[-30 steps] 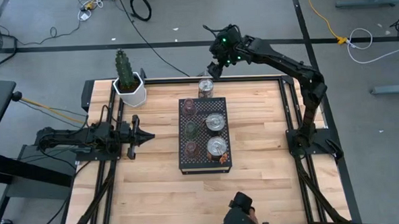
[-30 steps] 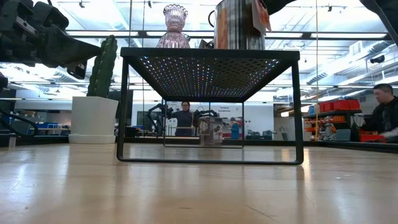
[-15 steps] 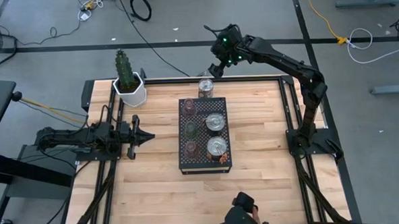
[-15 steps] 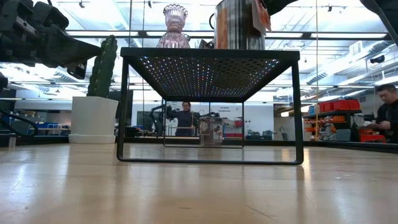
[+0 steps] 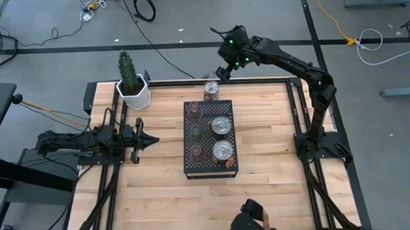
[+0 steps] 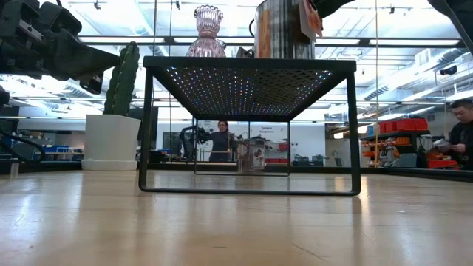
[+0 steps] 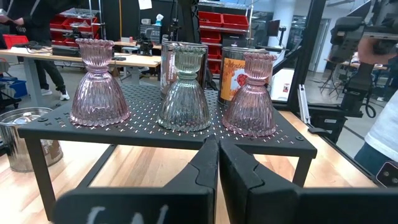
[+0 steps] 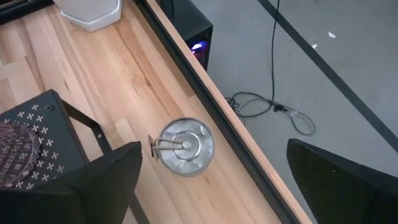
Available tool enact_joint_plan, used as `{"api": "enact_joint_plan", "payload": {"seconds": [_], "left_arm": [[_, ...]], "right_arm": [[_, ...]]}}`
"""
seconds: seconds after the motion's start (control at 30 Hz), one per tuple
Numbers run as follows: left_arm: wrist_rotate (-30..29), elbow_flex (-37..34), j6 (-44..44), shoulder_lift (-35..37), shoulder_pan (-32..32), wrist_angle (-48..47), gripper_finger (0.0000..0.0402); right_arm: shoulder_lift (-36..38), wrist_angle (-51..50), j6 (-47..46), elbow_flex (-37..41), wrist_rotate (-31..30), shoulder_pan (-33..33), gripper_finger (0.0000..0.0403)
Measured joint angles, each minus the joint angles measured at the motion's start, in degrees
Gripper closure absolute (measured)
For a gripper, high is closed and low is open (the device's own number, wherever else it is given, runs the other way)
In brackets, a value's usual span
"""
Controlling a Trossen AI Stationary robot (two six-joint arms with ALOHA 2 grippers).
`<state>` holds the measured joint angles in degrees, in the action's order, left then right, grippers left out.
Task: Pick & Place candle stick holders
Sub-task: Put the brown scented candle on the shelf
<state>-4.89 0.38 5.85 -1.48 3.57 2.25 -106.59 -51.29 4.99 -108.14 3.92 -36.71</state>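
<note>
While the black perforated rack (image 5: 209, 138) holds the middle of the wooden table (image 5: 264, 189), we see a white pot with a cactus (image 5: 132, 83) at the far left corner — well apart from everything else. On the rack stand three ribbed glass holders in a row, pink (image 7: 99, 84), green (image 7: 183, 89) and pink (image 7: 251, 96), with two silvery holders (image 5: 221, 126) beside them. One more silvery holder (image 8: 184, 147) stands on the table just beyond the rack's far end, near the table's edge. The right gripper (image 8: 211, 180) hovers above it, fingers spread wide and holding nothing. The left gripper (image 7: 217, 163) waits at the table's left side, fingers pressed together and empty, pointing at the rack.

Only the left wrist view shows all three ribbed shapes; from above they are small dark rounds. The low view cuts off a silvery holder's top — people stand far behind.
</note>
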Motion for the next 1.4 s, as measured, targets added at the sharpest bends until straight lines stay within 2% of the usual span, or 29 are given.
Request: {"api": "enact_joint_plan", "payload": {"seconds": [0.8,1.07,1.4], "left_arm": [[0.00,0.02,0.00,0.00,-0.01,0.02,0.0383],[0.00,0.01,-0.02,0.00,-0.02,0.02,0.0383],[0.00,0.02,-0.01,0.00,-0.01,0.00,0.0383]], "right_arm": [[0.04,-1.60,-0.12,0.04,0.00,0.23,0.0004],[0.04,-1.68,-1.48,0.04,-1.95,0.21,0.0003],[0.14,-0.05,-0.07,1.20,-0.08,0.82,0.0003]]}}
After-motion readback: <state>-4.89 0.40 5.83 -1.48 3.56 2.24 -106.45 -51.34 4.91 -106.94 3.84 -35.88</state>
